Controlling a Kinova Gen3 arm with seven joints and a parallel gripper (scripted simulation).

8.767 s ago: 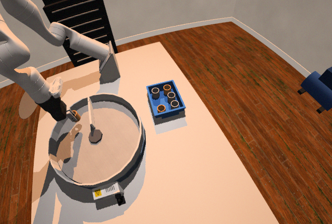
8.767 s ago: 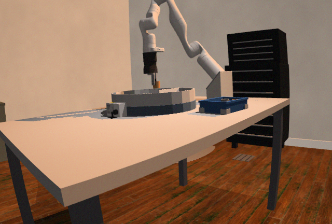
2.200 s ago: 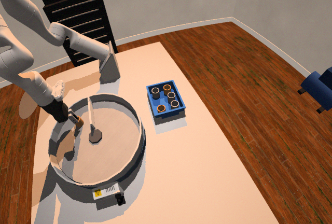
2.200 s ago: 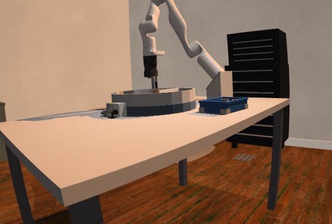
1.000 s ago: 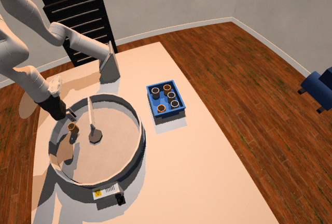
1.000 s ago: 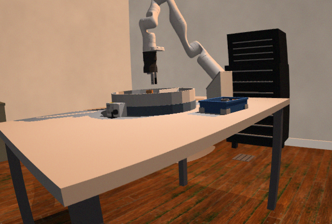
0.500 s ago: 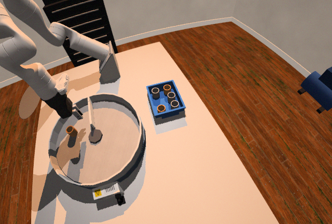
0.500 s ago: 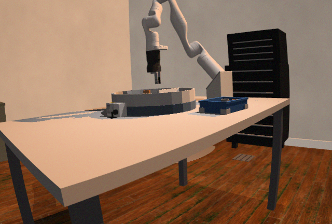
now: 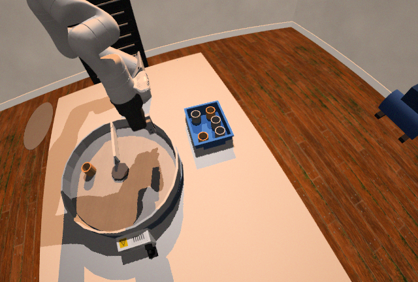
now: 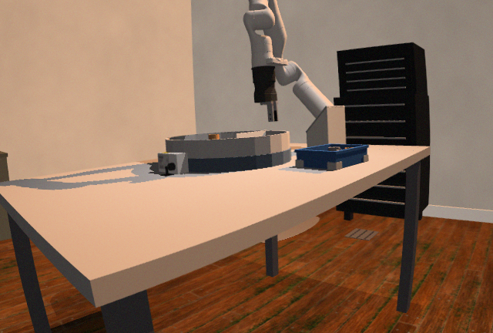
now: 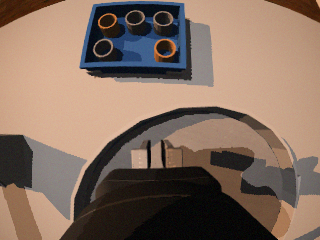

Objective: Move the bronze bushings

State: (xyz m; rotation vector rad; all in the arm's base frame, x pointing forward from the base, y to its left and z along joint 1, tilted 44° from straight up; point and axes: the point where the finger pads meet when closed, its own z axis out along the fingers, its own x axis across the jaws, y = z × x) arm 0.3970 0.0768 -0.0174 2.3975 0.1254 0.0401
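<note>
- Here we are with the table, its broad top carrying turntable and crate, both presumably placed within the arm's reach.
- The turntable fills the lower left of the top view; its raised wall means we must come in from above.
- Centre of that view, our blue crate keeps five bushings together, all apparently upright, ready for a grip from overhead.
- Our gripper hangs above the turntable, fingers partly spread with nothing between them, narrow enough, we'd judge, to slip among neighbours once over the crate.
- One bronze bushing stands on the disc, left of the hub, as we want; two more bronze wait in the crate, while three steel stay there by design.
</note>
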